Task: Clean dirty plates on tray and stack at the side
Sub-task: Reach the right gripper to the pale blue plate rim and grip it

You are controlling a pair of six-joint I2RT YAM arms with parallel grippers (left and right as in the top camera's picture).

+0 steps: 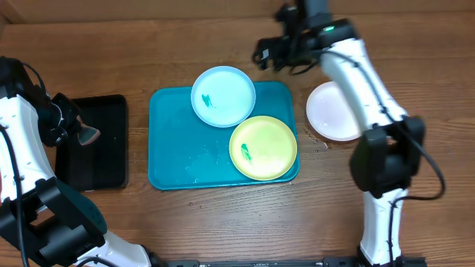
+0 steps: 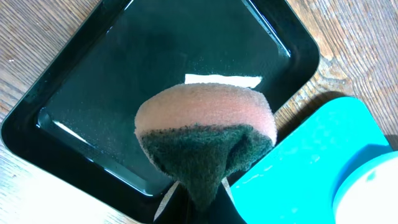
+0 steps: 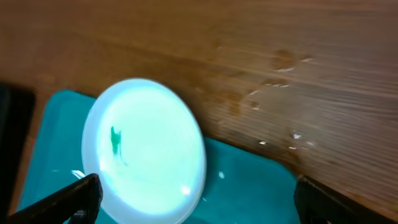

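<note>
The turquoise tray (image 1: 169, 152) lies mid-table. On it sit a light blue plate (image 1: 223, 96) and a yellow-green plate (image 1: 263, 147), each with a small teal smear. A white plate (image 1: 330, 111) rests on the wood to the tray's right, partly under the right arm. My right gripper (image 1: 267, 53) hovers open beyond the tray's far right corner. In the right wrist view its fingers (image 3: 68, 200) stand wide apart and empty above the light blue plate (image 3: 146, 149). My left gripper (image 1: 80, 132) is shut on a pink-and-green sponge (image 2: 205, 134) over the black tray.
A smaller black tray (image 1: 96, 141) lies left of the turquoise one, with a wet, shiny floor (image 2: 155, 56). A strip of wood separates the turquoise tray from it. Water droplets dot the wood (image 1: 315, 144) between the tray and the white plate.
</note>
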